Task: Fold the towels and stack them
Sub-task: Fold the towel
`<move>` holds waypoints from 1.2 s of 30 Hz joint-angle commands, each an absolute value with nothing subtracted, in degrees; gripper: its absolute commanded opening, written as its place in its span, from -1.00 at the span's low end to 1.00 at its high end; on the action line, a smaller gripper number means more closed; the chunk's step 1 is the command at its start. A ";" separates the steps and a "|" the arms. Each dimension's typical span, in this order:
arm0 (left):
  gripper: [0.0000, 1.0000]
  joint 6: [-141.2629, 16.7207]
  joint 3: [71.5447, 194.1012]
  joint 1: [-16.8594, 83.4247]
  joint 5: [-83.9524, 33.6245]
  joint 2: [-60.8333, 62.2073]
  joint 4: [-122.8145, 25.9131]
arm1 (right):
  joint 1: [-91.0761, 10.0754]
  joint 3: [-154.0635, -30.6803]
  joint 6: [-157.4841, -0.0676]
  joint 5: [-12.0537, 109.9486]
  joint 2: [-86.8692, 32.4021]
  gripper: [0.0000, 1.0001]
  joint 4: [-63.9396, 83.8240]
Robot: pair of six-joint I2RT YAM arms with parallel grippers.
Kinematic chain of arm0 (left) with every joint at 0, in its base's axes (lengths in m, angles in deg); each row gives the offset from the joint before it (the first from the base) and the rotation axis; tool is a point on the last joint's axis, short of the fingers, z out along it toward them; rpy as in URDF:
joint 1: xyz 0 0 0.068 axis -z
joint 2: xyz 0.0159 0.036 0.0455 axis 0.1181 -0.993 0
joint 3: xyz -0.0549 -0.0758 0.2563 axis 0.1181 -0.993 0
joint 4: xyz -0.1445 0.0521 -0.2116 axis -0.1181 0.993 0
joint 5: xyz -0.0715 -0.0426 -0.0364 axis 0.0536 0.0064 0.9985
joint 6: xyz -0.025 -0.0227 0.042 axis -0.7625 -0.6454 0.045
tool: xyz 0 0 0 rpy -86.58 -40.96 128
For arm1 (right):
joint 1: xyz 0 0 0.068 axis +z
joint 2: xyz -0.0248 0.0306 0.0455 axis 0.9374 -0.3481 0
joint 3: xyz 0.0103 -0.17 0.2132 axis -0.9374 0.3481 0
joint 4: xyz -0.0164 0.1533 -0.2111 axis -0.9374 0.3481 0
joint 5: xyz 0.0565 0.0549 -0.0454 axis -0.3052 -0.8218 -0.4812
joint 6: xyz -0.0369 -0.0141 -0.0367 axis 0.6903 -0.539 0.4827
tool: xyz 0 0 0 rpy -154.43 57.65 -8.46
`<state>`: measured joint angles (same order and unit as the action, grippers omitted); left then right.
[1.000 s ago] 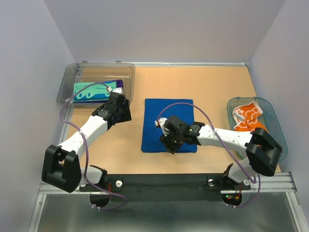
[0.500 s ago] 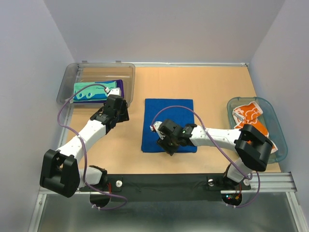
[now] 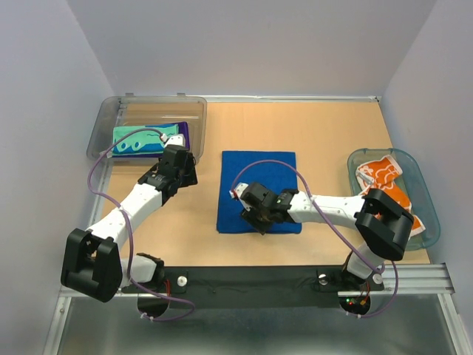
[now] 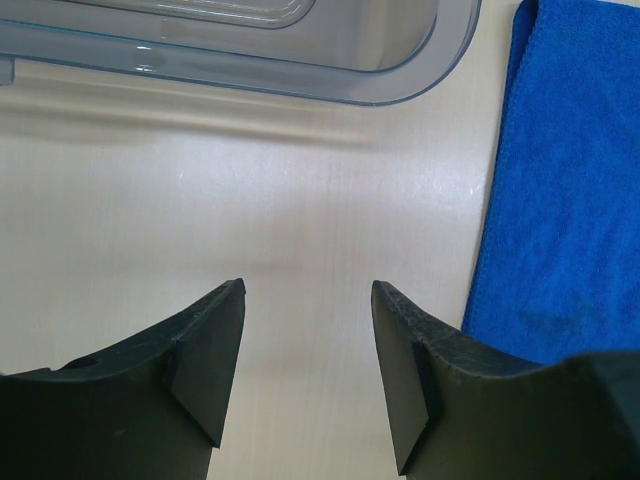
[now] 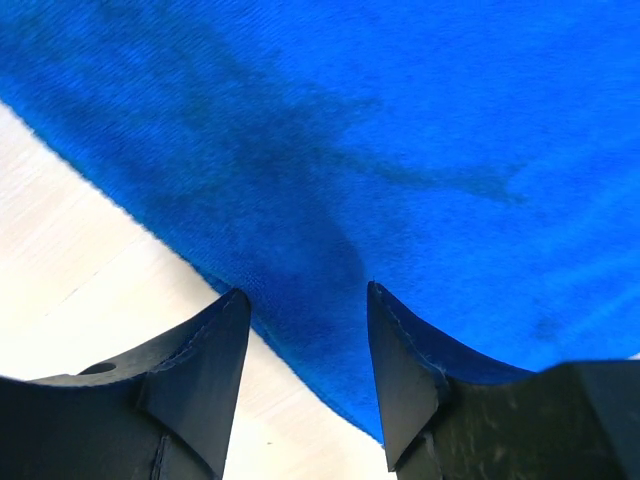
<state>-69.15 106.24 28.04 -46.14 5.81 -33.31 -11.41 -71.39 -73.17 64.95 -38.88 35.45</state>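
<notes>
The left end effector and right end effector stood half open, both empty. The right one should pinch the blue towel cleanly at its bottom edge.

The left gripper, its two black fingers parted with nothing between them, hangs over bare pale wooden tabletop, with the rounded edge of a clear grey plastic bin above and a flat royal blue towel along the right.

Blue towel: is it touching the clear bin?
Apart. The top view shows a strip of bare table between the towel and the bin.
</notes>
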 commanded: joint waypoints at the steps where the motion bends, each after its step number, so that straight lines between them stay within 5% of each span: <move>1: 0.28 -68.45 105.92 27.96 -47.40 7.28 -34.57 | -11.00 -74.92 -73.19 70.64 -38.17 0.11 33.87; 13: 0.27 -68.27 105.92 27.88 -47.40 7.19 -34.31 | -11.09 -76.07 -77.41 79.79 -33.87 0.10 33.78; 21: 0.26 -72.47 103.55 29.89 -37.30 9.65 -34.75 | -18.47 -70.44 -85.84 80.93 -30.01 0.06 33.78; 29: 0.28 -85.91 101.35 46.66 -35.10 10.97 -30.18 | -18.47 -66.14 -82.15 67.32 -23.41 0.04 33.87; 36: 0.00 -93.75 98.97 54.33 -35.27 5.17 -28.07 | -18.47 -66.92 -89.87 65.73 -24.28 0.02 34.83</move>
